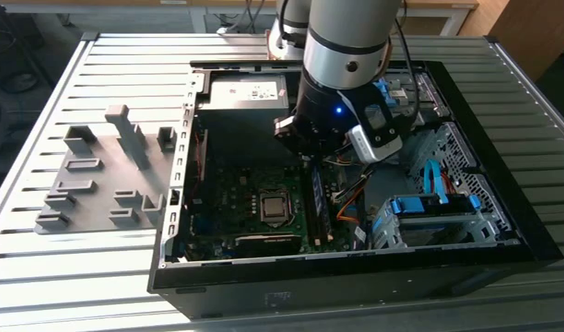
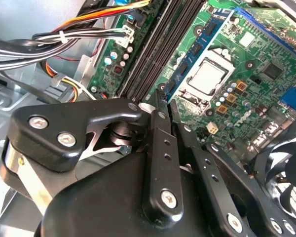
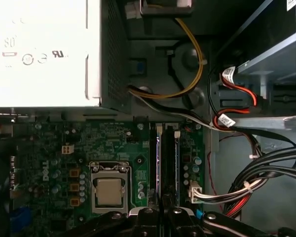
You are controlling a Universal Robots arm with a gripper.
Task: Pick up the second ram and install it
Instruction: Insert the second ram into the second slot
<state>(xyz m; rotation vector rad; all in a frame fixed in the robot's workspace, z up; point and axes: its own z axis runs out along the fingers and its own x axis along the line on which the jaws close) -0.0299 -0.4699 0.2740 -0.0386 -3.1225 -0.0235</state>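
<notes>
Faint marks on power supply (image 3: 39,49), small print on motherboard (image 3: 54,148) — "DELL" readable on the latter.

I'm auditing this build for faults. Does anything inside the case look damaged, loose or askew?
Nothing stands out. The memory slots run straight and parallel below the gripper, the cables are tied in bundles, and the motherboard looks undamaged. The processor sits bare, without a cooler.

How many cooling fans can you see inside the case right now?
1: a black plastic bladed fan at the edge of the green motherboard in the second wrist view. Others may be hidden behind the silver robot arm.
</notes>
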